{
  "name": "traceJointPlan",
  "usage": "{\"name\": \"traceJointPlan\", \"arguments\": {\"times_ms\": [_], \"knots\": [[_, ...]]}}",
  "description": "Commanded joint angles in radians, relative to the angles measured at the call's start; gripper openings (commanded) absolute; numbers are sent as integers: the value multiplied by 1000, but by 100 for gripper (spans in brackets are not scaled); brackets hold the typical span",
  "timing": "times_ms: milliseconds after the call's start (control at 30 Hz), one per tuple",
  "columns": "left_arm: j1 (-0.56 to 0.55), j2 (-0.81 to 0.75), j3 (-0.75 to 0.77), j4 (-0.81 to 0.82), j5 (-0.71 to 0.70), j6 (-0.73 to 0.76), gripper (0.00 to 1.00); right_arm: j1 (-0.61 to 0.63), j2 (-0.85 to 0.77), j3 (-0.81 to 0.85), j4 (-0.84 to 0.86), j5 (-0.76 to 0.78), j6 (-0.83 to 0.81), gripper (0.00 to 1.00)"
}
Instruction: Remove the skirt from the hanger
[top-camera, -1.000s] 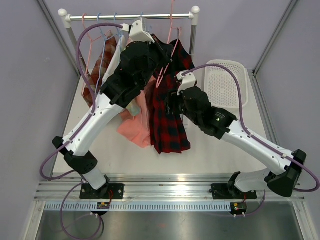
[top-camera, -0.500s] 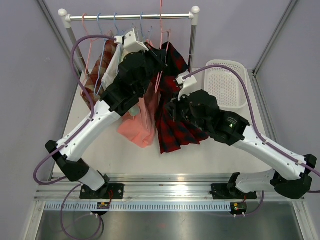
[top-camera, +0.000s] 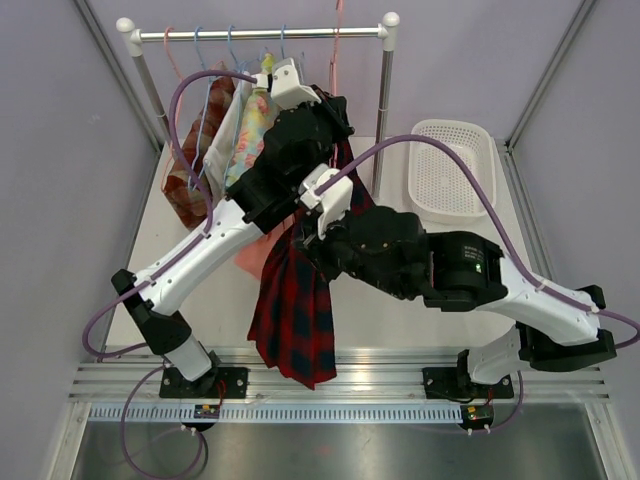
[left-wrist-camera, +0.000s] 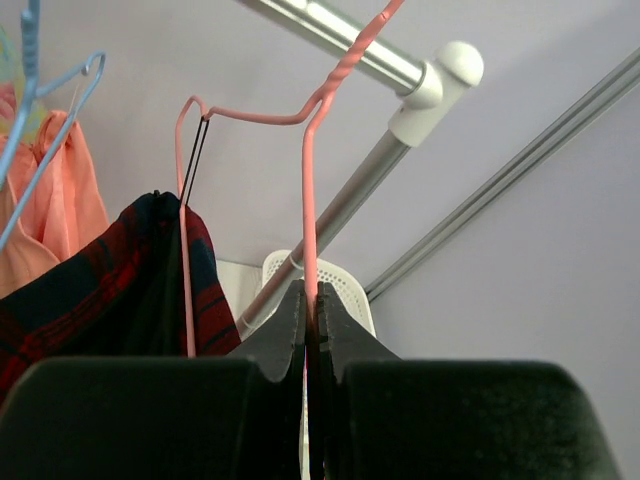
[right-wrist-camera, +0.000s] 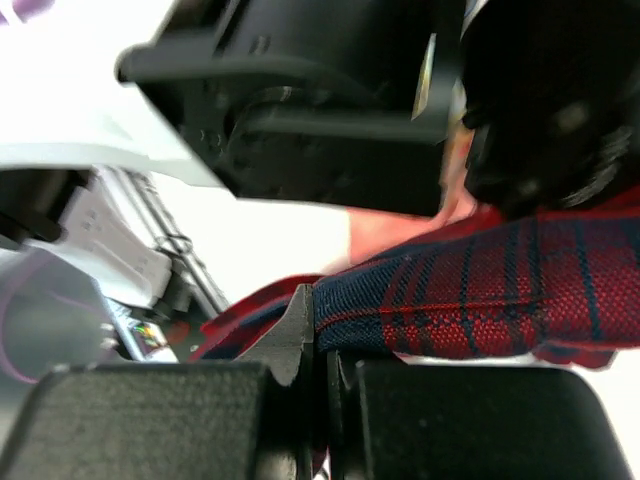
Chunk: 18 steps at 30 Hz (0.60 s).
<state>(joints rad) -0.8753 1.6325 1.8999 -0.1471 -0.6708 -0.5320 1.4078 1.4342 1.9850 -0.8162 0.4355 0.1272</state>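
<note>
The skirt (top-camera: 292, 322) is red and navy plaid; it stretches from under the rack down toward the table's near edge. My right gripper (right-wrist-camera: 318, 345) is shut on a fold of the skirt (right-wrist-camera: 480, 285); in the top view my right arm (top-camera: 400, 258) hides its jaws. Up near the rail, my left gripper (left-wrist-camera: 311, 305) is shut on the wire of the pink hanger (left-wrist-camera: 305, 180). The skirt's top (left-wrist-camera: 130, 270) still hangs at the hanger's left end by a thin black loop (left-wrist-camera: 196, 150).
The clothes rack (top-camera: 260, 33) carries more hangers with a floral garment (top-camera: 250, 140), a brown plaid one (top-camera: 185, 175) and a pink one (top-camera: 255, 258). A white basket (top-camera: 450, 165) sits at the back right. The two arms cross closely at mid-table.
My right gripper went from open to shut on the skirt, then swung left and toward the near edge, lifting the skirt with it. My left gripper kept hold of the hanger and barely moved.
</note>
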Motion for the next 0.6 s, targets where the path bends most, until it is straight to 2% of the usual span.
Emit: {"name": "traceJointPlan", "arguments": {"times_ms": [0,67,100,200,267,433,567], "knots": [[24,41,54,150,-85,82,0,131,-4,83,40,45,-29,0],[24,32,31,150,-104,96,0,160,-17,98,49,135,-47,0],[24,21,-11,150,-111,119,0,187,-33,103,63,237,-54,0],[25,-31,-115,182,-150,167,0,247,-84,113,101,385,-92,0],[30,-56,-151,211,-185,196,0,281,-103,126,111,431,-121,0],[84,-25,-107,152,-188,213,0,460,-90,150,141,598,-250,0],[174,-10,-76,103,-130,172,0,612,-98,55,296,745,-421,0]]}}
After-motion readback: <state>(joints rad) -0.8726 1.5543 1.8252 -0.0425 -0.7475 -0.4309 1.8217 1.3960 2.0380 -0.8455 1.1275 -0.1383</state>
